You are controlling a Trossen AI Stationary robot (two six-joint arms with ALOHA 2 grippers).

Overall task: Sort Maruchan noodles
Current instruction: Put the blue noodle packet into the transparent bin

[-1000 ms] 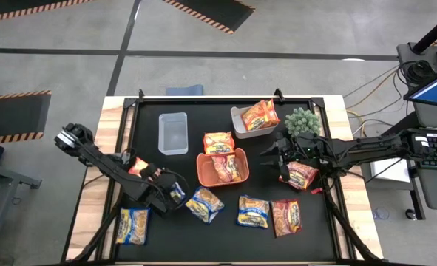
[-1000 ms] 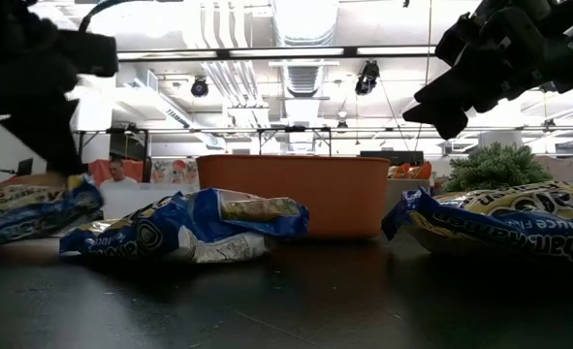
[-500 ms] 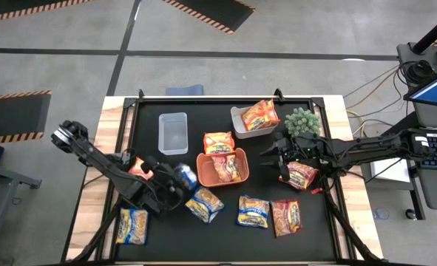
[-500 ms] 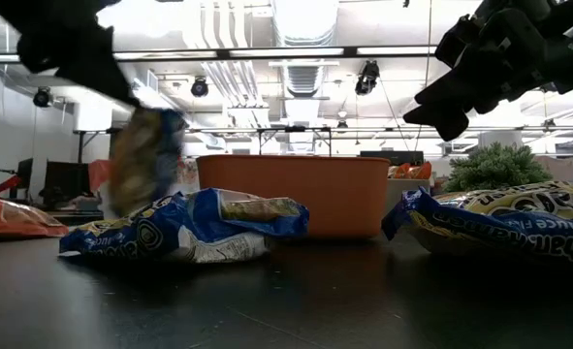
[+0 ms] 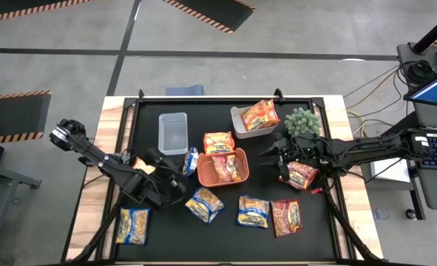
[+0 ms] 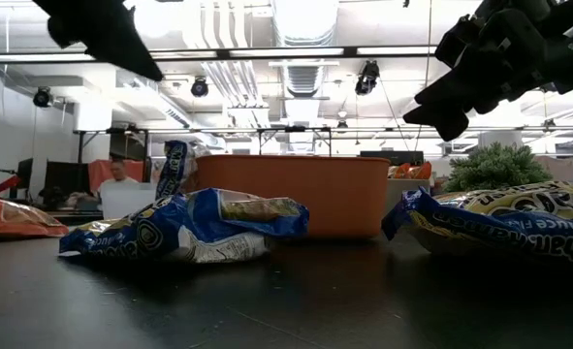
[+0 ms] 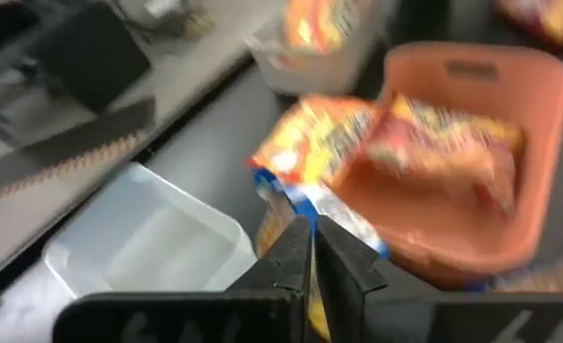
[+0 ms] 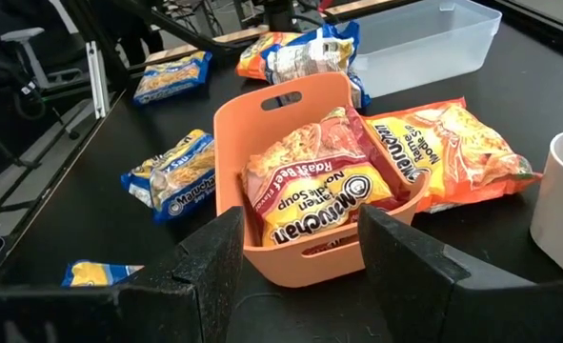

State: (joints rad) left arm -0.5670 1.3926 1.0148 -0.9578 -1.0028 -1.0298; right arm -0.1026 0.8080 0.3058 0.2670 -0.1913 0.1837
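Maruchan noodles, flat shiny plastic packets in blue-and-yellow, orange and red, lie scattered around your two arms.

From above, your left gripper [image 5: 180, 171] has its jaws shut and empty beside a blue-and-yellow packet [image 5: 191, 160], between the clear rectangular plastic bin [image 5: 173, 133] and the orange plastic basket [image 5: 222, 167]. Your right gripper [image 5: 280, 159] hovers with jaws half apart just beside a red packet [image 5: 302, 175] on the black desk [image 5: 322, 229], holding nothing.

At desk level, the packet [image 6: 175, 170] leans upright against the orange basket.

Your left wrist camera shows the jaws pressed together on nothing, with the packet and the basket [image 7: 510, 171] just ahead.

Your right wrist camera shows a red packet [image 8: 317, 200] already in the basket [image 8: 238, 129].

Risk: that edge-only pinch could slip, dropping the packet short of its bin or into the wrong basket.
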